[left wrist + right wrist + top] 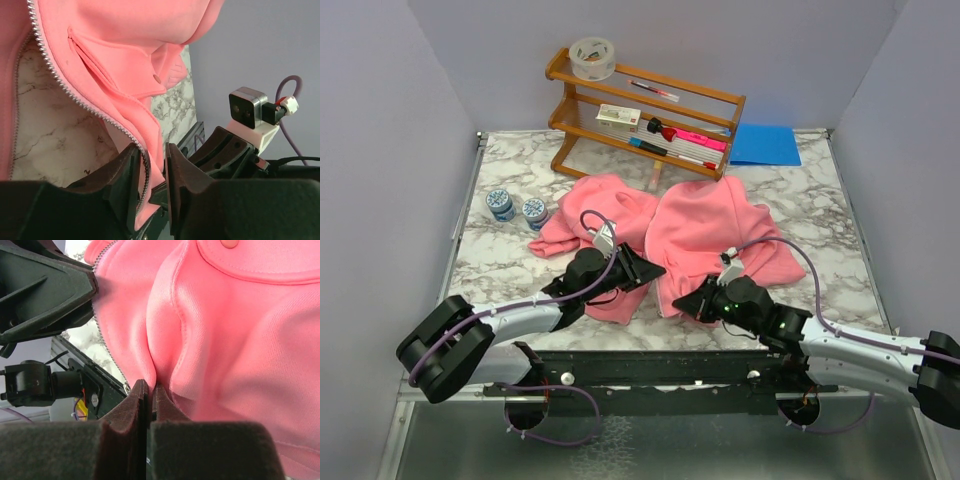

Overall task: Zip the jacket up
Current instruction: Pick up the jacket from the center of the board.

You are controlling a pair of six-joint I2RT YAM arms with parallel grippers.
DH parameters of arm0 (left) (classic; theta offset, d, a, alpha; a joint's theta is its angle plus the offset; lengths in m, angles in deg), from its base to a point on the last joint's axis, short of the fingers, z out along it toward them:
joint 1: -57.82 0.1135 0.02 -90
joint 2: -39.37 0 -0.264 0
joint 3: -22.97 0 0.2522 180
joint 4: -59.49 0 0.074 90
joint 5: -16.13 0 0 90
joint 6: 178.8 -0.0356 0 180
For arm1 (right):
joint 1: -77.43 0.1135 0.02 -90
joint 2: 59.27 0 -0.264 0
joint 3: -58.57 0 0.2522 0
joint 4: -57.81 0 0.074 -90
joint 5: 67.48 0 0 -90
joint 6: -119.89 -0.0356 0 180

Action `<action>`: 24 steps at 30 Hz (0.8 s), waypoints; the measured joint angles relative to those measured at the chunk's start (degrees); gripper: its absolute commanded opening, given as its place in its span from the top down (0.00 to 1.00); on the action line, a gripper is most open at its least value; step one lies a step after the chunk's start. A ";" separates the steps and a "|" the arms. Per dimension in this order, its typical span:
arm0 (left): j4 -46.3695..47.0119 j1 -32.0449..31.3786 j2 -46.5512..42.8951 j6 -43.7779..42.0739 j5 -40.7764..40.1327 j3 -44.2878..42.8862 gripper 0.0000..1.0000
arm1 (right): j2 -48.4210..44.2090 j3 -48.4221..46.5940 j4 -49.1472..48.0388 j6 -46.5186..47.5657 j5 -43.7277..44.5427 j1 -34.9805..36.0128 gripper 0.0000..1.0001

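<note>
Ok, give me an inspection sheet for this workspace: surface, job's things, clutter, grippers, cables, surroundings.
Surface: marble table, no spills seen.
Job's things: jacket lies unzipped, its front panels spread apart and the zipper teeth exposed.
Clutter: wooden rack at the back holding a tape roll and pens; two tins at the left; blue folder at the back right.
Grippers: left gripper part open at one panel's zipper edge; right gripper pinching the other panel's edge.
Cables: purple cables loop above both wrists, over the jacket.
Surroundings: plain lilac walls on three sides.
</note>
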 measured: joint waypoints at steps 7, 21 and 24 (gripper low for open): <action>0.39 -0.07 0.33 -0.87 2.32 0.00 0.54 | 0.31 -0.11 -0.35 0.79 0.00 0.02 1.00; 0.42 -1.86 2.58 -2.29 4.85 0.00 0.86 | 0.00 -0.13 -0.55 1.33 0.07 0.00 0.96; 0.42 -1.99 2.69 -2.84 5.01 0.00 1.00 | -0.52 -0.15 -0.48 1.42 0.24 0.00 0.78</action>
